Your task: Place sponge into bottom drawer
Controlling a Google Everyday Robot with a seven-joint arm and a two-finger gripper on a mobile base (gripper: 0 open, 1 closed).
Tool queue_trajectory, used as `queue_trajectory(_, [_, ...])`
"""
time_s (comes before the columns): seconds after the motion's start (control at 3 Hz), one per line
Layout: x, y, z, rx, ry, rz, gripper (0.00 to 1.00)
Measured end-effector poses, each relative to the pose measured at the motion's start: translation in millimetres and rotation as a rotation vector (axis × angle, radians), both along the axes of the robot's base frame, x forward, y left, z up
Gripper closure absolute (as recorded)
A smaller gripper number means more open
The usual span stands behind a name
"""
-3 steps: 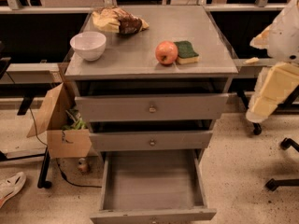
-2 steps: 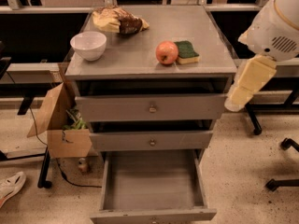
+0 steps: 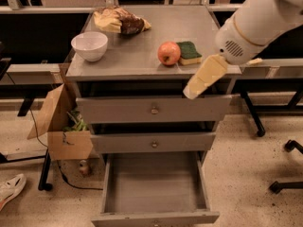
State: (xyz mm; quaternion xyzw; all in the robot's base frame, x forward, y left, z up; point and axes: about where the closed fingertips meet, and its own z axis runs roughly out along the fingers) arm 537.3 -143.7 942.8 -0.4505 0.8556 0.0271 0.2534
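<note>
At the centre of the camera view stands the grey cabinet (image 3: 142, 65), and at its 6 o'clock the bottom drawer (image 3: 154, 186) is pulled fully out, its tray ready to take something. Of the 3 drawers, only this 1 is open. The gripper (image 3: 191, 90) hangs in front of the cabinet's right front corner, tip pointing toward 7 o'clock; whether it is open or closed cannot be told, and it carries nothing visible. The apple (image 3: 169, 53) sits on the cabinet top. The sponge (image 3: 188, 52) touches the apple's 3 o'clock side and lies at about 12 o'clock from the gripper tip, its long axis running roughly 10 to 4 o'clock. Compared with 0.7 s ago, the gripper has swung toward 9 o'clock, from beside the cabinet to across its corner; the sponge has not shifted.
</note>
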Motion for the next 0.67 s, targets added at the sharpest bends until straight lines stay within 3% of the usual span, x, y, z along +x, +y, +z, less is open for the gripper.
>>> queue_trajectory(0.33, [27.6, 20.5, -13.8, 0.037, -0.040, -0.122, 0.00])
queue_trajectory(0.67, [29.6, 20.0, -10.5, 0.074, -0.034, -0.192, 0.00])
